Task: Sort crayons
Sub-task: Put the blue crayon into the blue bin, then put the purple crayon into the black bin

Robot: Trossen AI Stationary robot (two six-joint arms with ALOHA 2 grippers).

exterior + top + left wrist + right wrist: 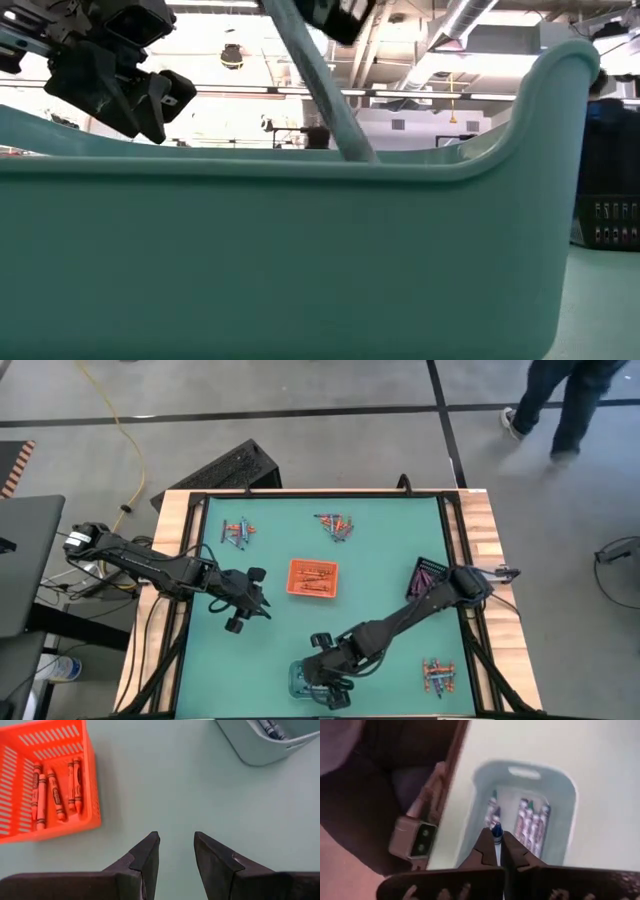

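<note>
Right gripper [496,851] is pinched shut on a blue crayon [497,831], hanging right over the clear tray [570,800] so it can drop in with the other blues. Left gripper [176,851] waits half-open and empty beside the orange tray [92,795].

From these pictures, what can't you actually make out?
- Low view: the clear tray's wall fills most of the picture and hides most of the table.
- High view: the crayons in the loose piles are too small to count or tell colours surely.
- High view: the clear tray is mostly covered by the right gripper.
- Right wrist view: the held crayon shows only its blue tip between the fingers.
</note>
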